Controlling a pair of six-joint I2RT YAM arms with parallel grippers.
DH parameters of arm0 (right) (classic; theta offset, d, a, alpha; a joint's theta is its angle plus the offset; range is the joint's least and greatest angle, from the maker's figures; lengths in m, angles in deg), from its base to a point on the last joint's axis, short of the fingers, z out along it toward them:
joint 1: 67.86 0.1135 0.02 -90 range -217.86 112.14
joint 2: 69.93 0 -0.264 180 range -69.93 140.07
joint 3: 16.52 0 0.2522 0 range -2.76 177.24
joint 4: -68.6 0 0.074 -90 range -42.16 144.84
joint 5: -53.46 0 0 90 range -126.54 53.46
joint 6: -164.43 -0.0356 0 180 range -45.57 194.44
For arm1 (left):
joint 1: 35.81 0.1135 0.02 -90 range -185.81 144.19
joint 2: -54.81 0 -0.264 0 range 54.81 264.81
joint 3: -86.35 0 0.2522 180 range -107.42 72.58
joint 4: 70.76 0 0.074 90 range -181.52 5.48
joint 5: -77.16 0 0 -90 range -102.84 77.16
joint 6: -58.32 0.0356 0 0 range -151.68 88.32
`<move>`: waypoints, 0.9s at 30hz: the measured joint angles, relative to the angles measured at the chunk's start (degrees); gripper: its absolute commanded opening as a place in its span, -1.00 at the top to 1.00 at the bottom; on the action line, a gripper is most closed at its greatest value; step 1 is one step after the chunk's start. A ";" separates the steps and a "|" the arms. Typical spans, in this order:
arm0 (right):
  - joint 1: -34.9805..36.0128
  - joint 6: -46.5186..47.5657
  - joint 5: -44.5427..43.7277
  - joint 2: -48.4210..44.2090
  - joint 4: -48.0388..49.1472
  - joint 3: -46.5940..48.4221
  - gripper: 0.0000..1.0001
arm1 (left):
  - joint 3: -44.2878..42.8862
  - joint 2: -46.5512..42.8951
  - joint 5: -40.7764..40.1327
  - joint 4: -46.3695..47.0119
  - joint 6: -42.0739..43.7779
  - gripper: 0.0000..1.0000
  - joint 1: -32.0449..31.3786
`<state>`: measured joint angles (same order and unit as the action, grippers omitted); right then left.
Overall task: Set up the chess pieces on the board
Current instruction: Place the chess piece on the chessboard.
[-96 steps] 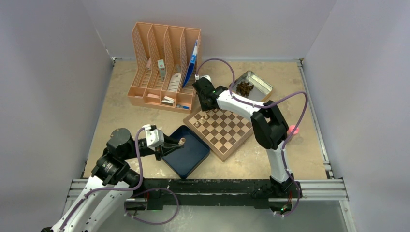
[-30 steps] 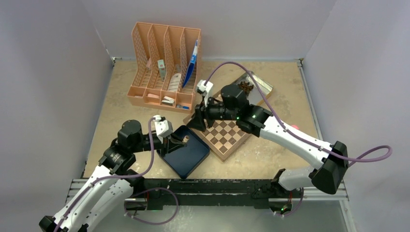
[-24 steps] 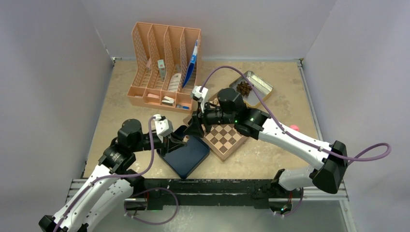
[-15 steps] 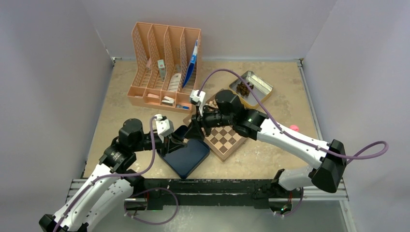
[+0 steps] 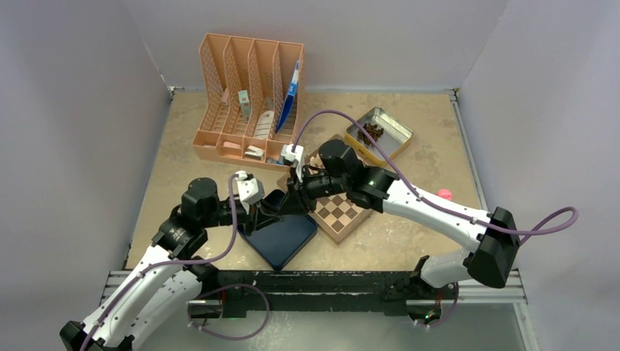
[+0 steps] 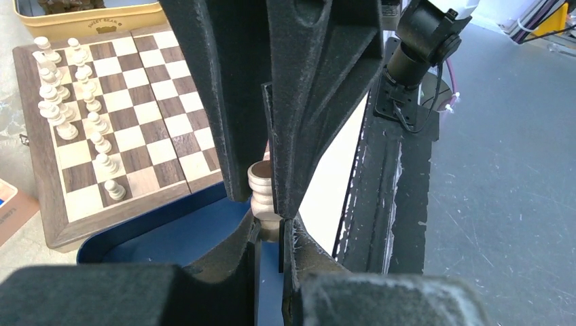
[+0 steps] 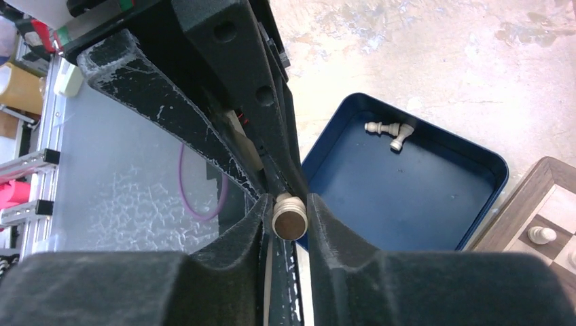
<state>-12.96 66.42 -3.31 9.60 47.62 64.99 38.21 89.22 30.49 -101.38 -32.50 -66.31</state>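
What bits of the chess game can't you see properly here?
- Held piece: left wrist view, gripper fingers cover it, so its kind is unclear.
- The board: top view, the right arm hides much of it; the right wrist view's edge cuts it off.
- Dark pieces in the tin: top view, too small to name.

Bench (image 5: 183, 146): beige mottled stone-look top, spreads all round left tool (image 5: 272, 215) & right tool (image 5: 293, 193). Walls plain pale lilac-grey: back wall (image 5: 329, 36) far beyond tools, left wall (image 5: 66, 131) & right wall (image 5: 548, 110) well off to either side. Alu rail frame (image 5: 482, 279) along bench edge on near side of tools, w/ black bar (image 5: 322, 281) on it. Grey floor (image 6: 502, 170) shows right of left tool in its wrist view. Light soft, even.
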 measured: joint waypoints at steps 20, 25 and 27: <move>-3.10 -26.38 -12.61 -14.12 24.39 -15.54 0.79 | -5.44 -8.63 -18.01 2.27 -36.52 0.02 0.00; -3.37 -35.67 -13.14 -18.53 37.09 -21.75 0.79 | -5.14 -9.90 -19.34 7.82 -45.27 0.05 0.00; -3.37 -39.71 -12.85 -19.71 42.93 -24.41 0.79 | -5.07 -9.20 -19.06 10.62 -47.41 0.06 0.00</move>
<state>-16.33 26.71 -16.16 -10.11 90.54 40.57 33.14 80.02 11.43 -90.76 -79.91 -66.31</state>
